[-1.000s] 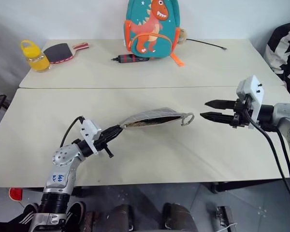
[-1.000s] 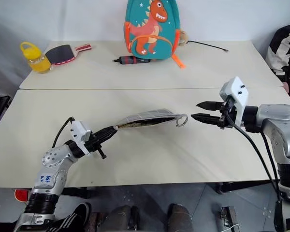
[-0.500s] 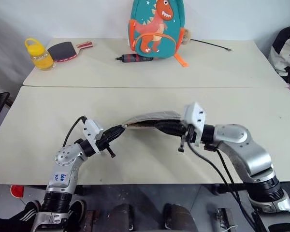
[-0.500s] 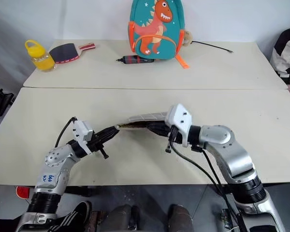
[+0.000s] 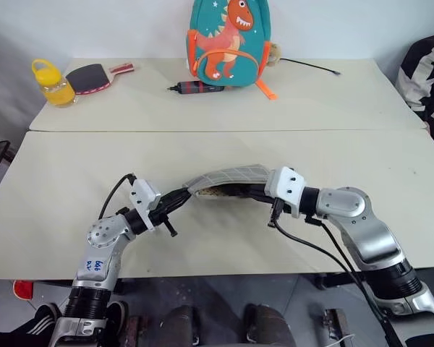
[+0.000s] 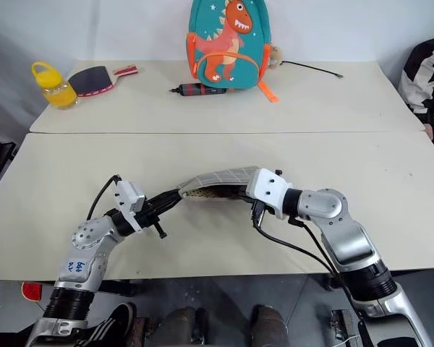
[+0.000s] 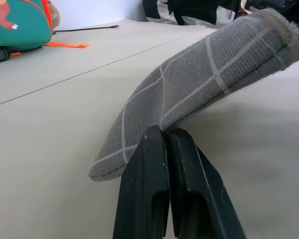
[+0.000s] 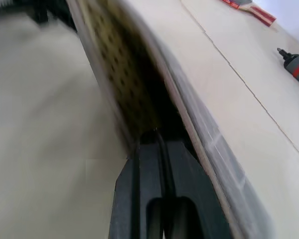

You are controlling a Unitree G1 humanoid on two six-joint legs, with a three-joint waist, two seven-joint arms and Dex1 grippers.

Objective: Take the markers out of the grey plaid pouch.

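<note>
at the far left of the back table stand a yellow-capped jar of amber liquid (image 5: 52,84) and a black table-tennis bat with a red handle (image 5: 94,76), well apart from the work. nearer, over the front cream table (image 5: 50,181), the left gripper (image 7: 165,144) is clamped tight on one end of the flat grey plaid fabric pouch with thin white grid lines (image 5: 228,176), holding it up off the surface, probably so its open mouth stays reachable from the side. the pouch arches between the two arms, its speckled beige lining (image 8: 114,74) showing along the opening. the right gripper (image 8: 157,139) has its black fingers pressed together and pushed into that mouth from the other end; whether they pinch a marker cannot be told, since no marker is visible inside. judging by this, the extraction is only starting. behind, a thick dark red-and-black tool (image 5: 195,87) lies just beside the teal dinosaur backpack (image 5: 228,40), far from the arms. the front table is bare to the right of the pouch and toward its near edge, so there is room to draw the right arm back and set markers down.
</note>
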